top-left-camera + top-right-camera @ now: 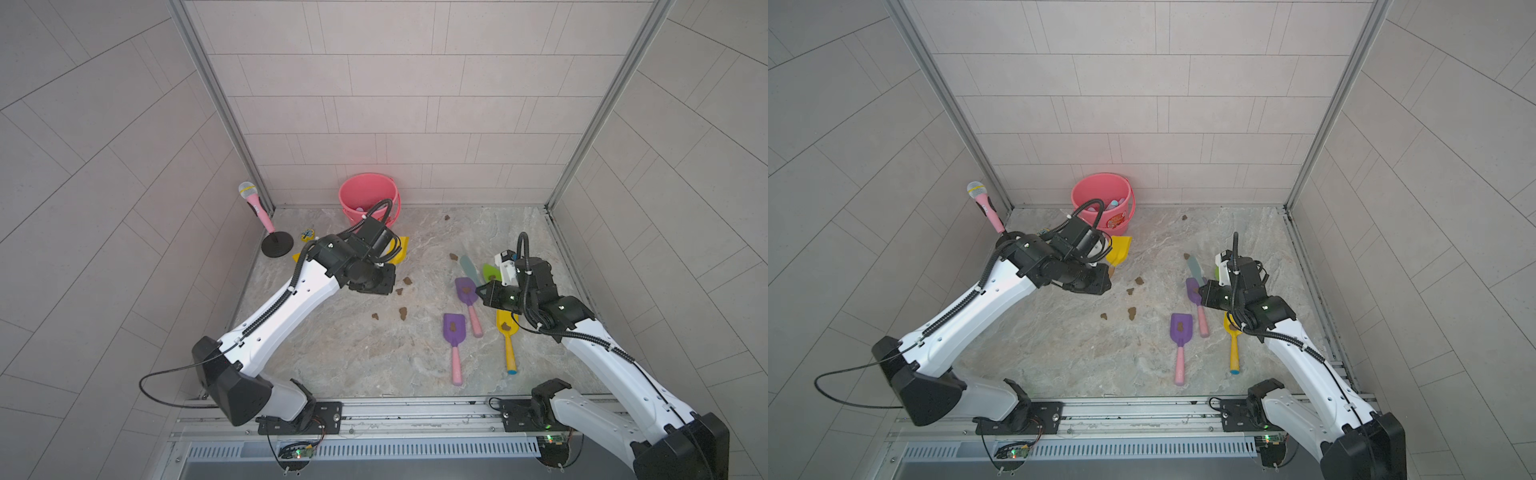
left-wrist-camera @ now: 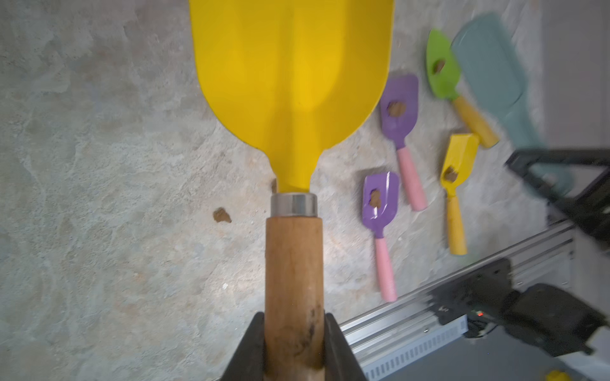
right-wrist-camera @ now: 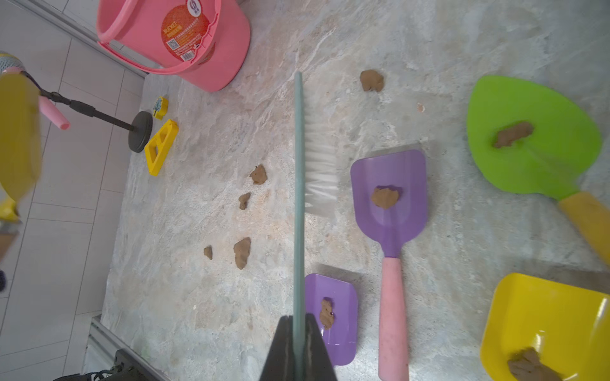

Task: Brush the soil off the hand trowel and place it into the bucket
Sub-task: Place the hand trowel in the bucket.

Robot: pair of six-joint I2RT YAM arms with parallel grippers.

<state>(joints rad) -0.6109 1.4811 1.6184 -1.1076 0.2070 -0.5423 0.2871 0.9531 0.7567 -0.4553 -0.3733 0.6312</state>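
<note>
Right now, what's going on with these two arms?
The left gripper is shut on a wooden-handled yellow trowel, its visible face bare, near the pink bucket. The right gripper is shut on a teal brush. Two purple trowels, a green trowel and a yellow-handled yellow trowel lie on the table, each carrying a soil lump. Between the arms lie loose lumps.

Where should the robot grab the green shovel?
The green shovel lies flat with a soil lump on its wide blade. Grip the narrow yellow handle from above, squeezing across its sides.
</note>
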